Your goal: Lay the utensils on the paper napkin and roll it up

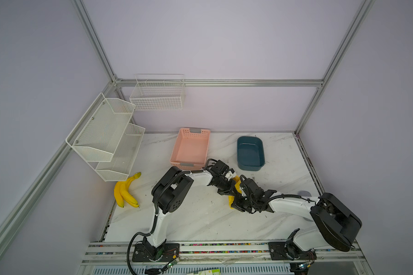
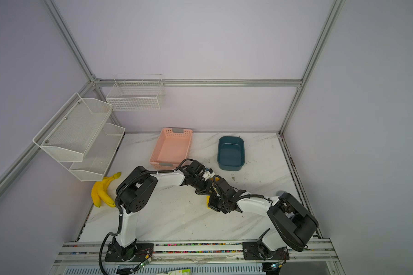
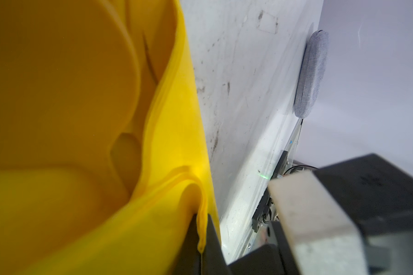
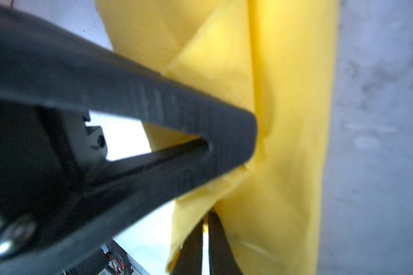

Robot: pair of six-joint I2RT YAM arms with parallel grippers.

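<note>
The paper napkin (image 3: 177,119) is bright yellow and folded over into loose layers on the marble table. In both top views only slivers of the paper napkin (image 1: 231,202) (image 2: 208,202) show under the two wrists, which meet mid-table. My left gripper (image 3: 202,238) (image 1: 231,190) is shut on a fold of it. In the right wrist view the paper napkin (image 4: 291,119) fills the middle, with the left arm's black fingers (image 4: 153,107) in front. My right gripper (image 4: 206,238) (image 1: 235,205) has its jaws a narrow slit apart, with a napkin edge between the tips. The utensils are hidden.
Bananas (image 1: 125,190) lie at the left by a white mesh shelf (image 1: 105,135). A wire basket (image 1: 156,95) hangs on the back wall. A pink basket (image 1: 191,148) and a dark blue tub (image 1: 250,153) stand behind the arms. A grey round pad (image 3: 311,73) sits at the right edge.
</note>
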